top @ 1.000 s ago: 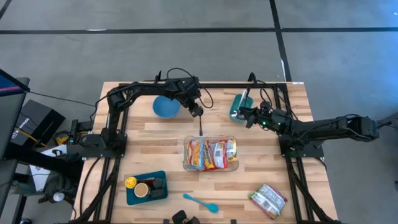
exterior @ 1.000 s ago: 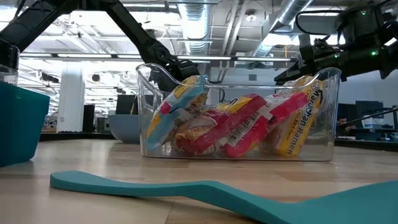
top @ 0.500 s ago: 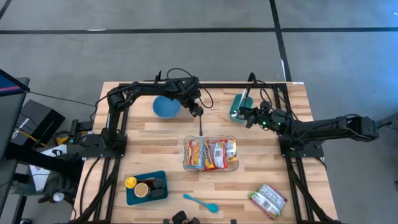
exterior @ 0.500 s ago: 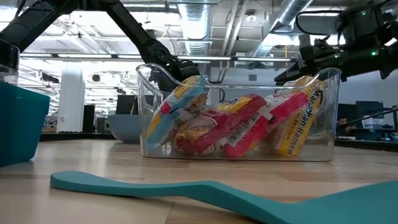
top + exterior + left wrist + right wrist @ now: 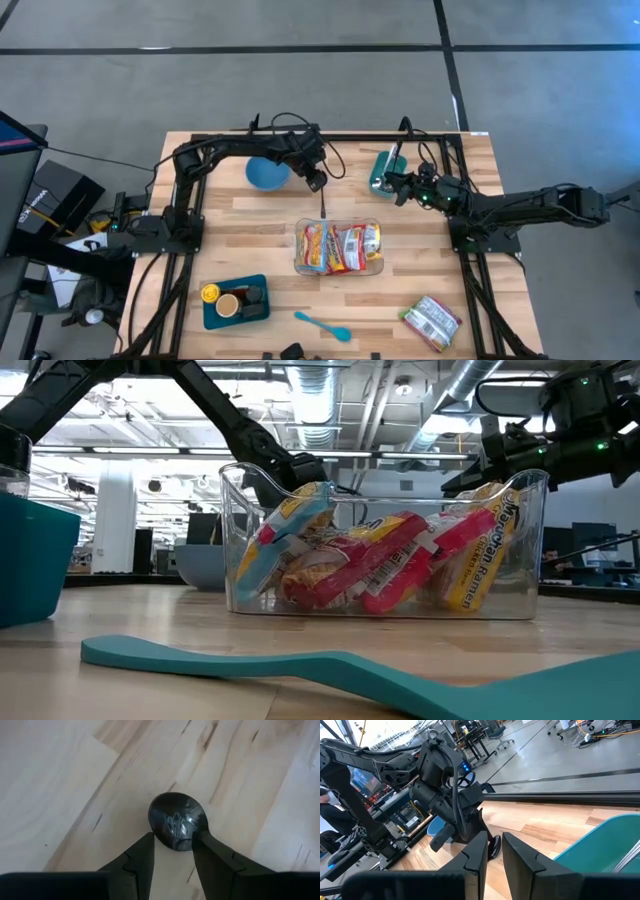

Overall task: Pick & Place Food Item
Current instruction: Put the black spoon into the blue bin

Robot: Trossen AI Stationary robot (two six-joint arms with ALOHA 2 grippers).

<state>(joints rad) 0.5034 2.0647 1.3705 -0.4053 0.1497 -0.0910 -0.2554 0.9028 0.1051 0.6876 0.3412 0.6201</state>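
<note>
Ramen packets (image 5: 340, 248): several, red and yellow, standing on edge in clear bin (image 5: 297, 250), mid-bench. None lifted; none gripped.

Black spoon (image 5: 177, 821): under the part-open fingers of left gripper (image 5: 316, 180), lying on bare wood just behind the bin, between blue bowl (image 5: 264, 173) and the packets. Not food, so apparently outside the stated task or a preliminary to it.

Right gripper (image 5: 400, 186): at the near edge of teal container (image 5: 382, 165), rear right of bench; fingers drawn almost together on nothing.

Other stock, all untouched:
- Printed food pouch (image 5: 432, 321), lying flat at front right corner, well apart from both arms.
- Teal tray (image 5: 255, 313), front left, carrying small round items.
- Teal spoon (image 5: 322, 325), flat on bench (image 5: 250, 225) in front of the bin.

Progress, as judged: no food item picked yet, no destination evident. Left to do: grip the spoon, if it is to be used, then the whole pick, carry and set-down.
</note>
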